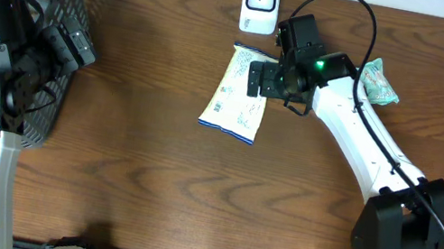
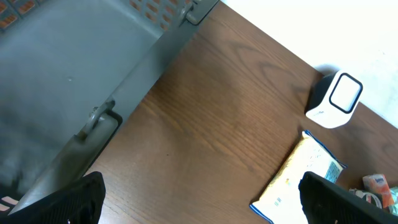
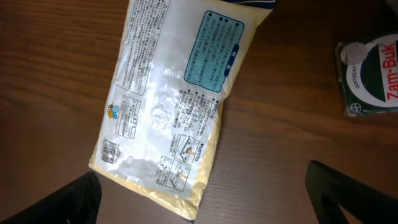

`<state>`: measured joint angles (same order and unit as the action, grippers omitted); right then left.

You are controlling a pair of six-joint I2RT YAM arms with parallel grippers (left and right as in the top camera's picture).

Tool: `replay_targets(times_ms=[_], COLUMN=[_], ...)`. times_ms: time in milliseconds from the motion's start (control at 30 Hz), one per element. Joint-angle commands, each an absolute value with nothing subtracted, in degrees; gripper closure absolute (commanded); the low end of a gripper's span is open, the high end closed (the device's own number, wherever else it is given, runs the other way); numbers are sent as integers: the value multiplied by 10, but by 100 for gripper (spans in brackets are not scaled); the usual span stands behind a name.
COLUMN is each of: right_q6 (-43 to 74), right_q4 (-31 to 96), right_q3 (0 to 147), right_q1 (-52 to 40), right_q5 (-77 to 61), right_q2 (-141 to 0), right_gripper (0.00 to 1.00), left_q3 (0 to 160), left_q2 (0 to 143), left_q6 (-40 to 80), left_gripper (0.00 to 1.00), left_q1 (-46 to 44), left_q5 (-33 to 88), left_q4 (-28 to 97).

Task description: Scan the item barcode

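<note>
Right pincer: fingers spread wide, empty, over yellow packet. Packet lies printed back up on wooden tabletop, near white scanner. Left pincer: open, empty, beside grey basket. Green Zam-Buk tin near packet.
</note>
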<state>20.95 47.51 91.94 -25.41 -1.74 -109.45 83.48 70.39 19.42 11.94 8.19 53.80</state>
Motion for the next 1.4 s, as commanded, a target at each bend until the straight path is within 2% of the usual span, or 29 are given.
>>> replay_targets(times_ms=[0,100,233,567,700,900,1100,1267,1367], right_q6=[119,110,111,110,91,97,208,258,301], right_q4=[449,434,428,416,411,396,274,170,129], right_q3=[919,917,917,917,917,903,847,797,773], right_q1=[-254,-243,-212,-125,-117,-124,-131,-154,-176], right_q5=[-4,13,-37,-332,-394,-392,-390,-385,-327], right_q2=[-1099,-1112,-1148,-1240,-1259,-1267,-1267,-1267,-1267], right_gripper=[1,1,1,1,1,1,8,9,11], left_q3=[835,835,835,835,835,835,835,835,835], left_q2=[704,704,704,704,704,704,704,704,704], left_q6=[187,187,187,187,187,187,187,187,187], left_gripper=[2,2,2,2,2,2,2,2,2], left_q1=[122,122,122,122,122,122,122,122,122], left_q5=[76,76,76,76,76,76,76,76,76], left_q4=[540,540,540,540,540,540,540,540,540])
